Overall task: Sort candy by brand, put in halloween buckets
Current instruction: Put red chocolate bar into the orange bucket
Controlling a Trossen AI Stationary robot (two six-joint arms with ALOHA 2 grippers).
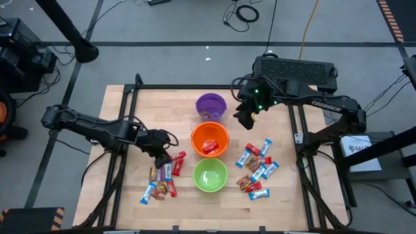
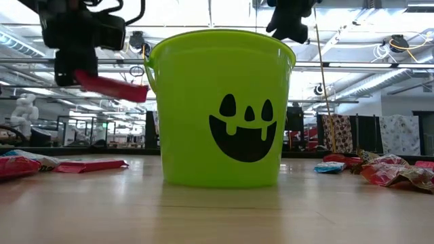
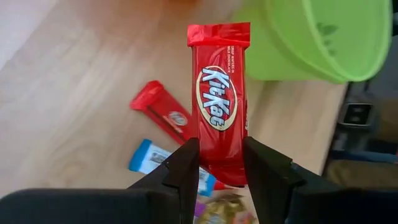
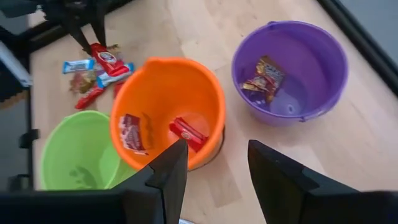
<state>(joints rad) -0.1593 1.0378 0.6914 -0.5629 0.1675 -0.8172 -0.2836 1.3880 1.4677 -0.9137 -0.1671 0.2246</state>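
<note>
The left gripper (image 3: 221,167) pinches a glossy red KitKat (image 3: 219,99) above the wood table (image 3: 74,93), while the right gripper (image 4: 214,163) gapes over bare table beside the purple bucket.

A black jack-o'-lantern face is printed on the light green bucket (image 2: 221,108). Purple (image 4: 290,71) and orange (image 4: 166,111) buckets are seen; a red KitKat wrapper (image 3: 219,99) carries white lettering.
</note>
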